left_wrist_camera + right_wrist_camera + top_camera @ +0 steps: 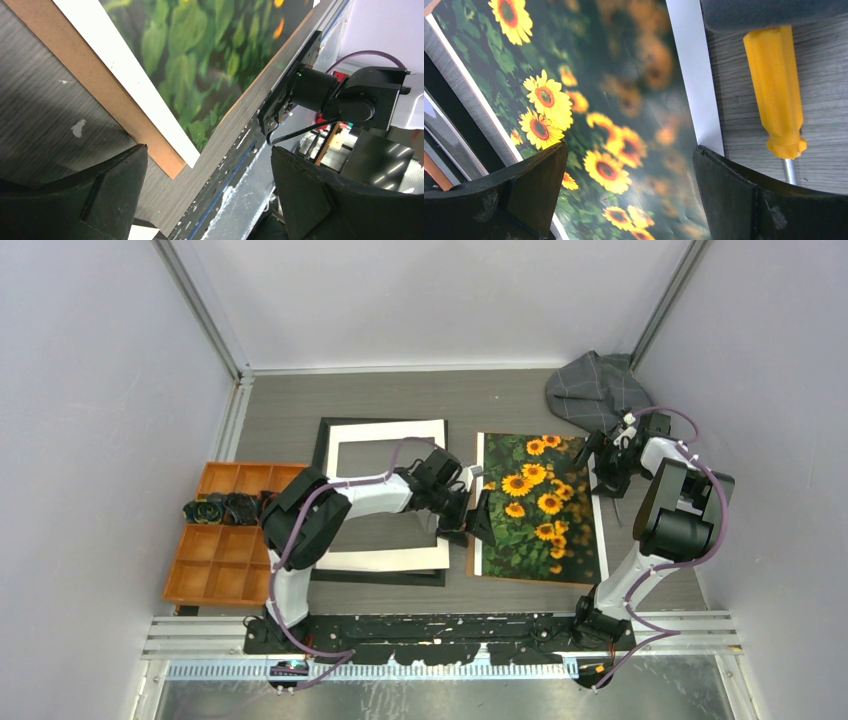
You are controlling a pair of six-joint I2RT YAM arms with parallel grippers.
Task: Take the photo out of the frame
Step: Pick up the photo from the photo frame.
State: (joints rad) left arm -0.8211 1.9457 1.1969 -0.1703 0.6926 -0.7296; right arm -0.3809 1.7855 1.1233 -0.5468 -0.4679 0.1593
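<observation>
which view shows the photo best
Top external: nearly all of the photo shows, flat beside the frame. Right wrist shows a close, partly blurred patch; left wrist only a blurred corner.

Overhead and both close wrist views apparently share the photo [540,508].

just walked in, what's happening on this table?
Two robot arms are working with a photo beside a frame. The sunflower photo now lies face up on a brown board, beside the frame and no longer in it. The left gripper hangs open at the board's left edge. The right gripper hangs open over the photo's far right edge, next to a yellow-handled screwdriver on the table. Neither holds anything.
</observation>
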